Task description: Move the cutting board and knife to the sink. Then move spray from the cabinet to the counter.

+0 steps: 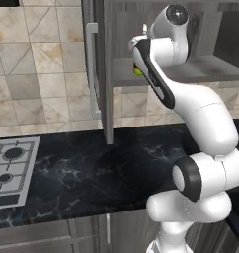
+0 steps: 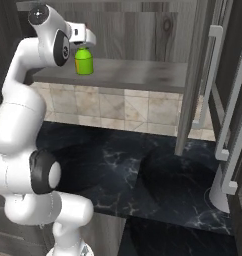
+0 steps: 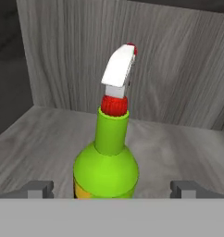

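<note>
The spray (image 3: 107, 162), a bright-green bottle with a red collar and white nozzle, stands upright on the inner shelf (image 2: 143, 75) of the open cabinet (image 1: 107, 64). My gripper (image 3: 112, 187) is open. Its two fingertips (image 3: 37, 189) stand wide on either side of the bottle's body, without touching it. From the right base view the hand (image 2: 83, 36) hangs at the spray (image 2: 84, 62) from above and in front. A sliver of the green spray (image 1: 137, 70) peeks past the arm. The counter (image 1: 92, 168) lies below. The cutting board, knife and sink are out of view.
The open cabinet door (image 2: 193, 75) with its long silver handle (image 2: 210, 75) hangs right of the shelf, and another door (image 1: 93, 69) hangs left. A silver gas hob (image 1: 10, 168) is set in the counter at far left. The cabinet's back wall (image 3: 178, 69) is close behind the bottle.
</note>
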